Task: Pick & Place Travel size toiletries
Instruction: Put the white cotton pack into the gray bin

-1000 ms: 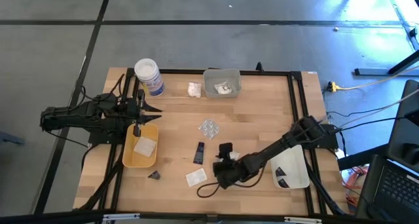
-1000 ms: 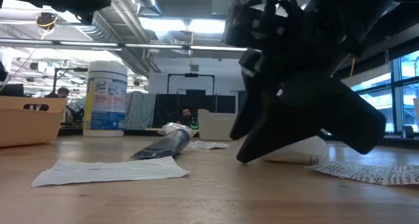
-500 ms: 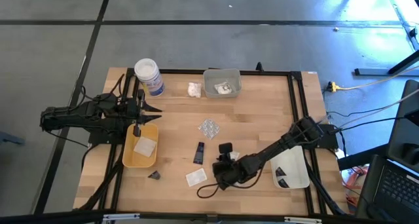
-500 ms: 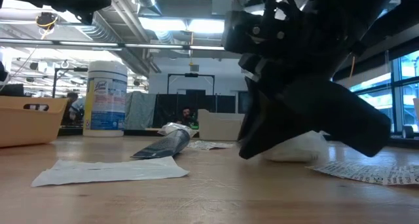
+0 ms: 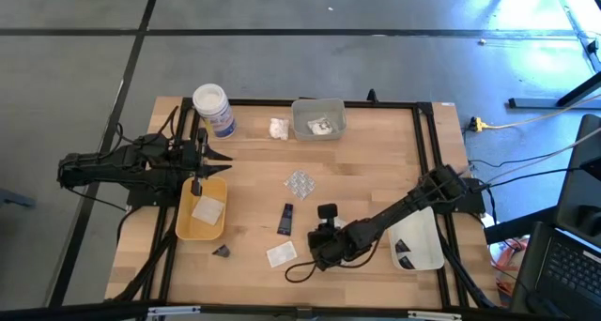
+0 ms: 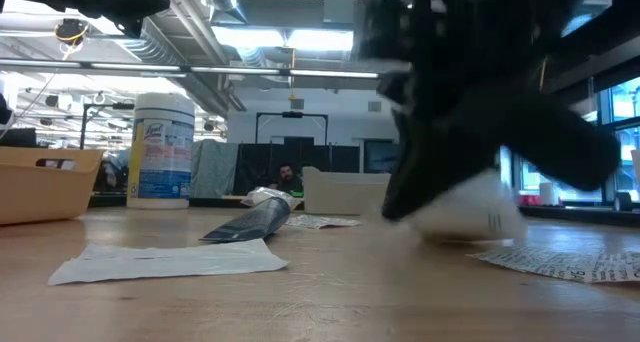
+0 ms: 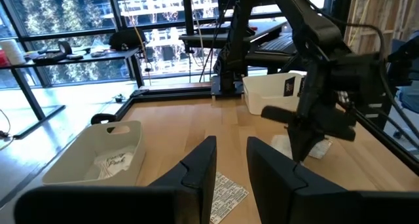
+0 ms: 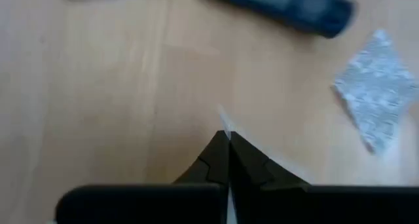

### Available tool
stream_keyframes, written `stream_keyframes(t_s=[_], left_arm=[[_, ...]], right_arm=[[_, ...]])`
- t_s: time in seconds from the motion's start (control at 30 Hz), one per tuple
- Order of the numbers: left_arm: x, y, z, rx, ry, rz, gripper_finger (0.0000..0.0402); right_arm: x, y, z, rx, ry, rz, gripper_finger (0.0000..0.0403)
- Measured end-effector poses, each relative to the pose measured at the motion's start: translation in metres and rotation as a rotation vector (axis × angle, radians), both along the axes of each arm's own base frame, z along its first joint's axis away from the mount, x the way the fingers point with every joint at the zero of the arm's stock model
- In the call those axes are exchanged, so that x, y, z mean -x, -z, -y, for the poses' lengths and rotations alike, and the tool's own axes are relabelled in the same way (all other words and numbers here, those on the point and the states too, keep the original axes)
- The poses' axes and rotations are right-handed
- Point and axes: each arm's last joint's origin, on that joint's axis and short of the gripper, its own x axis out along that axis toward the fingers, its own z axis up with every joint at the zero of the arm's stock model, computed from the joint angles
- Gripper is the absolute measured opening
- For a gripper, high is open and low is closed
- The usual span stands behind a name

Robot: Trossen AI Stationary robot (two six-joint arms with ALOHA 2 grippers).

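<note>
Right tool (image 8: 227, 137), fingers together on a thin white packet (image 6: 470, 214) just above the tabletop (image 5: 366, 171), right of the dark tube (image 5: 285, 219); left tool (image 7: 230, 160), fingers slightly apart, over the yellow tray (image 5: 185, 229).

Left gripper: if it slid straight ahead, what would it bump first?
Likely nothing nearby: the left gripper hovers above the table, so the blister pack lies beneath its path. Farther on stands the right arm's base; depth unclear.

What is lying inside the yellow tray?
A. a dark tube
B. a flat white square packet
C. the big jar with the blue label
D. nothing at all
B: the high view shows a flat white square packet lying inside the yellow tray.
</note>
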Motion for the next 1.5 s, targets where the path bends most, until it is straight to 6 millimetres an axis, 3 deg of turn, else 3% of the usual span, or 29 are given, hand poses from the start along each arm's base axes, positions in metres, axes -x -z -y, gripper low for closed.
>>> stream_keyframes(t_s=[0.3, 0.6, 0.97, 1.17, 1.5], left_arm=[[0.0, 0.0, 0.0, 0.0, 0.0, 0.0, 0.0082], [0.0, 0.0, 0.0, 0.0, 0.0, 0.0, 0.0082], [0.0, 0.0, 0.0, 0.0, 0.0, 0.0, 0.0082], [0.0, 0.0, 0.0, 0.0, 0.0, 0.0, 0.0082], [0.0, 0.0, 0.0, 0.0, 0.0, 0.0, 0.0082]], right_arm=[[0.009, -0.063, 0.024, -0.01, 0.064, 0.107, 0.0001], [0.004, -0.096, 0.068, 0.011, 0.104, 0.144, 0.0001], [-0.004, -0.123, 0.157, -0.028, 0.252, 0.176, 0.0], [-0.007, -0.126, 0.206, -0.062, 0.3, 0.188, 0.0], [-0.01, -0.136, 0.281, -0.099, 0.372, 0.35, 0.0]])
